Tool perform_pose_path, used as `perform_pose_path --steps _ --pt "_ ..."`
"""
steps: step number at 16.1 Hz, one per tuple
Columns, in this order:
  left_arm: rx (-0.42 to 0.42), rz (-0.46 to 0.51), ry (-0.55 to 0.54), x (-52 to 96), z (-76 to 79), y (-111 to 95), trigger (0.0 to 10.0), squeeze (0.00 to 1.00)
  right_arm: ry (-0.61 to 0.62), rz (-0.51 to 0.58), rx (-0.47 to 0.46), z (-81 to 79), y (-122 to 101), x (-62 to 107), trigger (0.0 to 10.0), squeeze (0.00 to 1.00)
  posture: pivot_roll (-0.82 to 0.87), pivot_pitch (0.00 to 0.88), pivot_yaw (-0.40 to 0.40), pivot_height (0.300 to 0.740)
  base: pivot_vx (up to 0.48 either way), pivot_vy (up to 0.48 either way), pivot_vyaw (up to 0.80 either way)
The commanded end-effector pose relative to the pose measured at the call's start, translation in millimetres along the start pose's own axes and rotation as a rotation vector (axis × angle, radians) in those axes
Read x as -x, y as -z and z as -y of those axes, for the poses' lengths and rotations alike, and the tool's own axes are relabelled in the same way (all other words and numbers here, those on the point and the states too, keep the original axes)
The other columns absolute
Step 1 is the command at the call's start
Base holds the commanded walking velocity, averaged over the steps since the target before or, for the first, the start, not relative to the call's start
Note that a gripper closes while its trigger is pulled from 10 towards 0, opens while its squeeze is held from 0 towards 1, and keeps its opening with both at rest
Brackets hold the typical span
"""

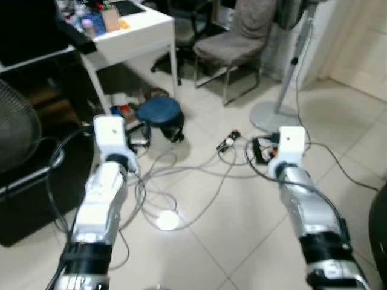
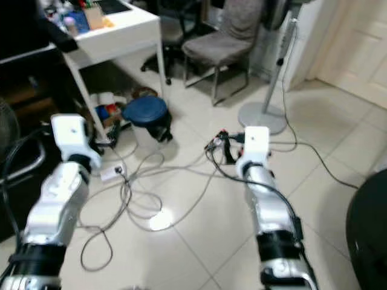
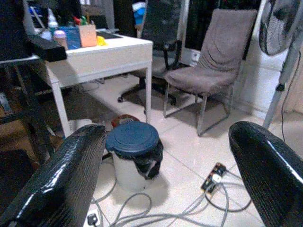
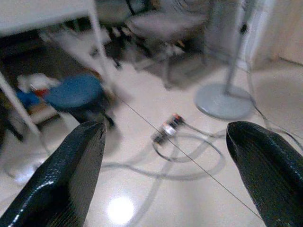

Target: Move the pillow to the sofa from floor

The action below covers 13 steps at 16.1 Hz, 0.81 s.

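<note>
Both hands, left hand (image 3: 165,179) and right hand (image 4: 165,179), spread wide over cable-strewn floor (image 1: 242,205).

Your robot's two arms are showing silver shells

Each left arm (image 1: 100,205) and right arm (image 1: 311,211) is wearing a white wrist block; black bands; textured black fingers (image 3: 61,182).

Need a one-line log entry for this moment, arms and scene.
left gripper: open, empty, raised | right gripper: open, empty, raised | ahead: blue-lidded bin, floor cables, white desk, grey chair | pillow: not yet held
</note>
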<state>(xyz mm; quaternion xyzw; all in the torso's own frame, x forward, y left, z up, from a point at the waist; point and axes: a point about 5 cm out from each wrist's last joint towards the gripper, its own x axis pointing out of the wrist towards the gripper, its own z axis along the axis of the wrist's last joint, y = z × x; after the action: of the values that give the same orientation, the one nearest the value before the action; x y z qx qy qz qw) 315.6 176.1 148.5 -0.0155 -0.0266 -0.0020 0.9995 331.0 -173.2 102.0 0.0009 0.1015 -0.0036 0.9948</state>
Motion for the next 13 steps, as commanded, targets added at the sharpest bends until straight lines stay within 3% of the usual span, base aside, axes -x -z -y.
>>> perform_pose_path --steps 1,2,5,8,10,13 --pt "0.014 -0.055 -0.046 6.5 -10.5 10 10.0 0.0 -0.009 -0.011 0.005 -5.0 0 -1.4 10.0 0.0 0.03 0.0 0.024 0.74 0.0 0.0 0.8" --pt "-0.006 -0.085 -0.051 16.7 -10.2 18 10.0 0.0 -0.024 -0.013 0.024 -8.4 -1 -2.2 10.0 0.0 0.04 0.0 -0.001 0.74 0.0 0.0 0.8" --pt "-0.104 -0.12 -0.049 26.7 -6.3 23 10.0 0.0 -0.116 -0.021 0.054 -22.9 -1 -2.9 10.0 0.0 0.09 0.0 -0.046 0.74 0.0 0.0 0.8" --pt "-0.101 -0.117 -0.052 27.0 -5.6 18 10.0 0.0 -0.177 -0.031 0.009 -36.1 3 0.7 10.0 0.03 0.08 0.0 -0.039 0.74 0.0 0.0 0.8" --pt "-0.13 -0.098 0.003 18.4 0.0 13 10.0 0.0 -0.159 -0.089 -0.023 -33.1 16 5.0 10.0 0.01 0.03 0.0 0.025 0.74 0.0 0.0 0.8" --pt "-0.131 -0.094 0.036 -0.4 6.3 10 10.0 0.0 -0.086 -0.092 -0.049 -22.7 21 14.2 10.0 0.0 -0.04 0.0 0.105 0.74 0.0 0.0 0.8"
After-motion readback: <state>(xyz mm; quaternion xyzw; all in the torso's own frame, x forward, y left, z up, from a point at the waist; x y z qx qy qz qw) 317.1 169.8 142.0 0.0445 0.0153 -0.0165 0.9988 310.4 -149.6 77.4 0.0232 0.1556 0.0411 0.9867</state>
